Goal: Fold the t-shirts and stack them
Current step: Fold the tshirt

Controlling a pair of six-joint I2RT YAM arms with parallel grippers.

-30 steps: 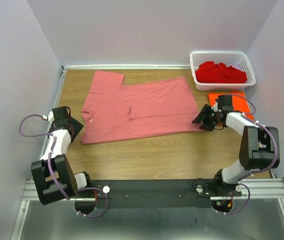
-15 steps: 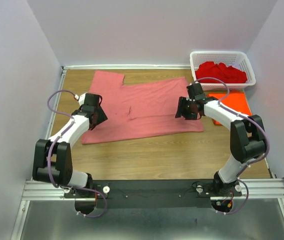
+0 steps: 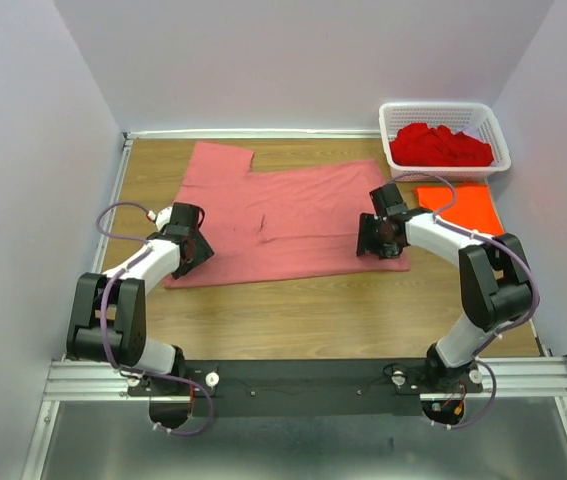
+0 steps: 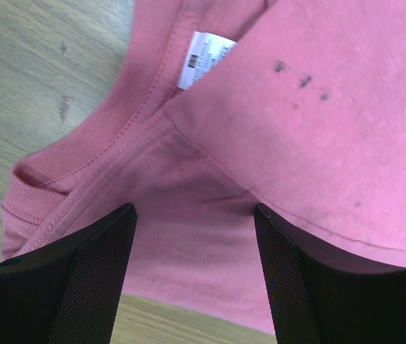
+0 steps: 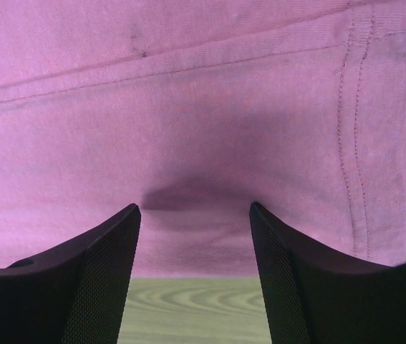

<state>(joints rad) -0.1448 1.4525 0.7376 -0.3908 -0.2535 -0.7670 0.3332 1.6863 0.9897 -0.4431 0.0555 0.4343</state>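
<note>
From above, the big pink shirt (image 3: 293, 210) is seen lying flat on the table (image 3: 313, 310) with its near side folded over. The left gripper (image 3: 195, 250) is set at its near left corner and the right gripper (image 3: 371, 238) at its near right edge. An orange shirt (image 3: 458, 207) is laid beside the basket (image 3: 443, 105) of red shirts (image 3: 438, 145).

In the left wrist view, the fingers (image 4: 95, 279) are held wide over the collar, near a white label (image 4: 208, 59).

In the right wrist view, the fingers (image 5: 95, 279) are held wide at the hem, where a small bump may be pushed into the cloth.

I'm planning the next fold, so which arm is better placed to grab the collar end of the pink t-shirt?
Left. The left gripper hangs open right over the collar of the pink t-shirt; the right gripper is open over the hem at the opposite end.
</note>
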